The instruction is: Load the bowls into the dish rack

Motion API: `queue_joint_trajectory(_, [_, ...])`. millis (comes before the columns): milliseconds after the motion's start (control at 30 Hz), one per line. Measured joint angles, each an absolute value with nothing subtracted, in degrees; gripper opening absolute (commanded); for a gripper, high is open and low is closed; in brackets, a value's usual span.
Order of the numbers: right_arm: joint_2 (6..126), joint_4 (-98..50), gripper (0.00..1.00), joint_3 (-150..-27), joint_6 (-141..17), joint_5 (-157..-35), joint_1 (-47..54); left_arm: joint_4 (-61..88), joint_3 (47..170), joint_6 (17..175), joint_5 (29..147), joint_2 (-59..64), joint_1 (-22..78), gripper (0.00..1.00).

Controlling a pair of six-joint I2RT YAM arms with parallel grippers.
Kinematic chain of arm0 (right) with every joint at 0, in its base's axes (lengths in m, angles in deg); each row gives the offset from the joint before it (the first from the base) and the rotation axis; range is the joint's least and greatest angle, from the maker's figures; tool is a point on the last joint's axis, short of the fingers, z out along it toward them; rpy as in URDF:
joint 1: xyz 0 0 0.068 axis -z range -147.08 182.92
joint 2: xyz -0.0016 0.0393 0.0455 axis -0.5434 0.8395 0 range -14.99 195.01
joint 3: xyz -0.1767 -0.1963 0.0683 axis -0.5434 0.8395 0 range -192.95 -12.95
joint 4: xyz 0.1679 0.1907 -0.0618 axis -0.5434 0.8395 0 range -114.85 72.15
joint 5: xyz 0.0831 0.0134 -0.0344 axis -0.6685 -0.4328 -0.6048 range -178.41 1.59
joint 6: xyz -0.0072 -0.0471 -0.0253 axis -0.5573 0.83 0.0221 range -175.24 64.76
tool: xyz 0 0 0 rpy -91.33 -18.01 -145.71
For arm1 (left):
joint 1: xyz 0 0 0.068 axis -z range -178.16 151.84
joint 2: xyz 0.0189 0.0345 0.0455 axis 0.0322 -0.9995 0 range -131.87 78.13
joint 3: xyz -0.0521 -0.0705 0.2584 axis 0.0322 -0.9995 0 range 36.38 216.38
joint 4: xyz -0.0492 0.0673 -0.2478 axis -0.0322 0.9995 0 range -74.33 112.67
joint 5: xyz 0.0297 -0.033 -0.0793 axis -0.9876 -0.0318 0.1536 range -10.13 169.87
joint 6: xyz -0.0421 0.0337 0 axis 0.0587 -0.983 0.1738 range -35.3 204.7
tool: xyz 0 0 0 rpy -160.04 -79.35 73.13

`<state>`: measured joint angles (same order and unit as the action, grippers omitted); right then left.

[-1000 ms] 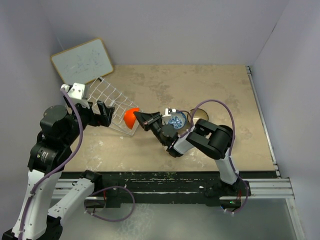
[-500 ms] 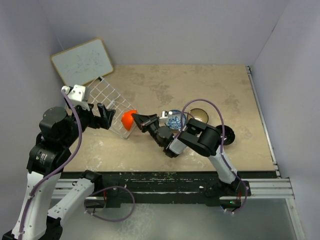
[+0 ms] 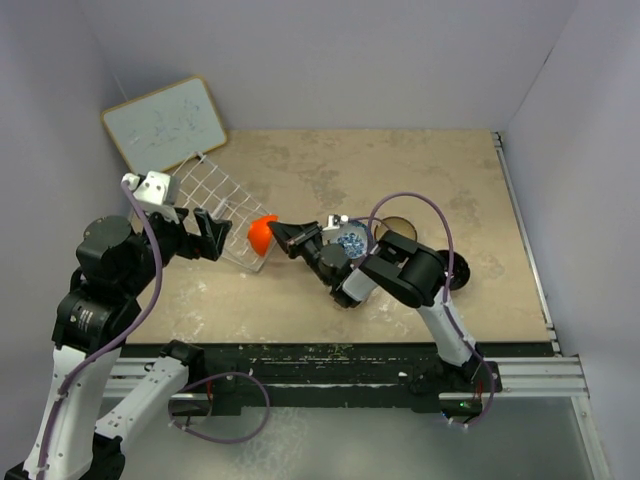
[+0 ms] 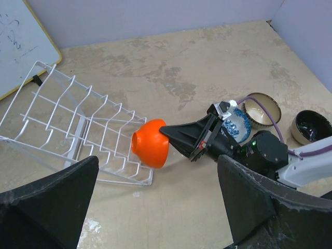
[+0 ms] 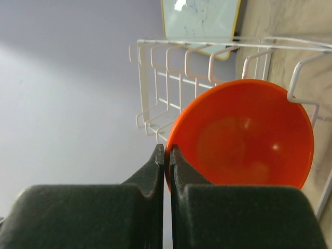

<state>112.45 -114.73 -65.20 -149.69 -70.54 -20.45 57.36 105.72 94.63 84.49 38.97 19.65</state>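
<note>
Nearest, the left tool [image 4: 155, 207] hangs wide open. Beyond, the right tool [image 5: 167, 151] pinches the orange bowl [image 4: 150, 149] by its thin rim. Light, stiff and glossy, it could likely slip or chip. It hovers beside the dish rack [image 4: 67, 119], toward the far-left corner of the bench [image 3: 400, 170].

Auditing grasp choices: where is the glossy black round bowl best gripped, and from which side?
Pinch the rim of the glossy black round bowl from above, on the side away from the tan round bowl: it sits upright, mouth up.

orange bowl [image 4: 150, 150], white rack [image 4: 78, 132], black bowl [image 4: 311, 126]
</note>
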Motion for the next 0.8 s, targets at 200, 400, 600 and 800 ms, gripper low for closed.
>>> queue_joint_trajectory(200, [111.64,-112.07,0.00,-67.41,-147.75,-76.20,-13.93,57.34,105.72,94.76,84.69,39.15,19.65,0.99])
queue_joint_trajectory(400, [110.20,-108.61,0.00,-72.06,-145.02,-80.77,-9.67,57.32,105.72,95.09,84.87,39.15,19.65,0.99])
queue_joint_trajectory(600, [110.68,-110.56,0.00,-72.65,-145.78,-85.84,-10.11,57.32,105.72,95.16,85.06,39.15,19.65,0.99])
queue_joint_trajectory(800, [111.47,-113.29,0.00,-71.54,-147.73,-88.60,-10.55,57.32,105.70,95.16,85.06,39.15,19.65,0.99])
